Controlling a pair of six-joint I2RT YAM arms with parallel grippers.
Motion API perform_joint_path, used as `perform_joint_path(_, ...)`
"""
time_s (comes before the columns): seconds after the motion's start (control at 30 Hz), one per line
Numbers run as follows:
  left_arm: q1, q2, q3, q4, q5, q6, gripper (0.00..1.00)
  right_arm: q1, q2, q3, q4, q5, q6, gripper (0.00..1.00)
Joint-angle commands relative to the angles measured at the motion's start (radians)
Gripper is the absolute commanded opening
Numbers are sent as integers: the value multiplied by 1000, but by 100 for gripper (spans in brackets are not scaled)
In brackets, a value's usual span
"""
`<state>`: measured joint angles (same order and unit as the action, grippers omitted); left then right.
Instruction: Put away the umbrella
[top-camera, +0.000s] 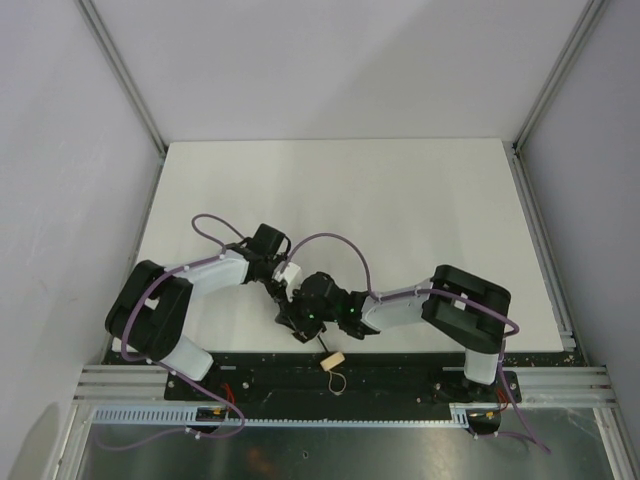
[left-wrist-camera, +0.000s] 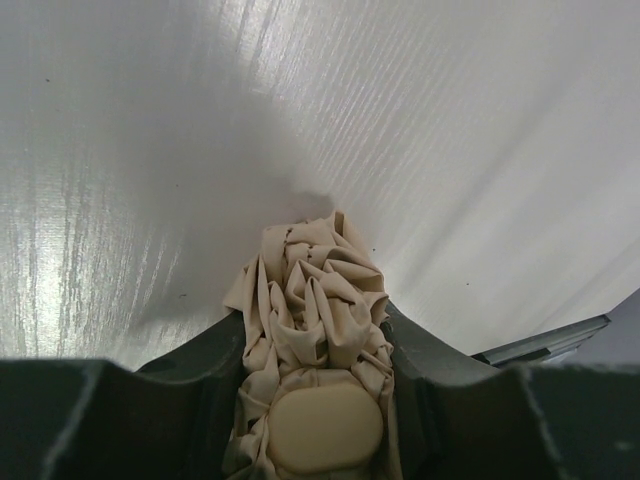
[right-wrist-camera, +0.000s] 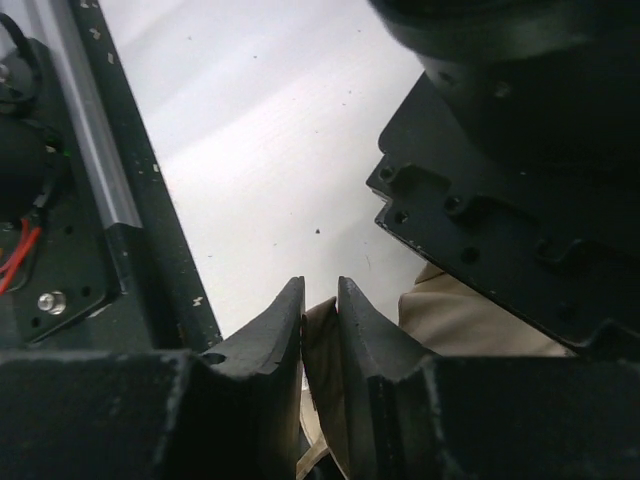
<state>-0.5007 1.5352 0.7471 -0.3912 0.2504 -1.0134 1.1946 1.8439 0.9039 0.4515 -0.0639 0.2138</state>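
Note:
The umbrella is a crumpled beige fabric bundle (left-wrist-camera: 315, 300) with a smooth beige cap, held between my left fingers (left-wrist-camera: 430, 370). My left gripper (top-camera: 285, 290) is shut on it near the table's front edge. My right gripper (top-camera: 305, 318) meets it there and is shut on a fold of the same beige fabric (right-wrist-camera: 320, 340); more fabric (right-wrist-camera: 460, 320) shows under the left arm's black body. The pale wooden handle (top-camera: 332, 361) with its cord loop (top-camera: 338, 380) lies on the black base rail, on a thin black shaft (top-camera: 322, 346). In the top view the arms hide most of the fabric.
White table (top-camera: 330, 200) with grey walls on the left, the back and the right. A black base plate (top-camera: 330, 375) and an aluminium rail (top-camera: 130, 380) run along the near edge. In the right wrist view, the rail (right-wrist-camera: 100, 170) and red wires (right-wrist-camera: 15, 255) are to the left.

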Motion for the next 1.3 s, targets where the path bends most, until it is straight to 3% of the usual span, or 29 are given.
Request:
perform_joint_path(0.0,7,-6,-2,-118,58,-6,0,-64,40,-75,-37,-95,127,24)
perform_joint_path(0.2,33,-10,7,-126,82,-13,0,-69,42,-92,-21,-122,202,37)
perform_joint_path(0.5,46,-24,19,-130,95,-13,0,-100,56,-141,65,-162,314,45)
perform_joint_path(0.63,49,-28,16,-131,97,-12,0,-132,60,-167,117,-183,366,42)
perform_joint_path(0.73,54,-35,15,-132,96,-10,0,-129,58,-169,113,-173,347,34)
perform_joint_path(0.9,61,-37,17,-134,98,-8,0,-111,47,-170,133,-178,333,54)
perform_joint_path(0.97,61,-36,18,-134,99,-10,0,-112,57,-165,151,-186,346,55)
perform_joint_path(1.13,63,-38,25,-134,105,-13,0,-112,129,-116,112,-183,339,38)
perform_joint_path(1.2,65,-40,28,-134,110,-15,0,-111,154,-114,138,-198,351,19)
perform_joint_path(1.27,68,-41,30,-133,119,-18,0,-108,179,-111,173,-204,363,16)
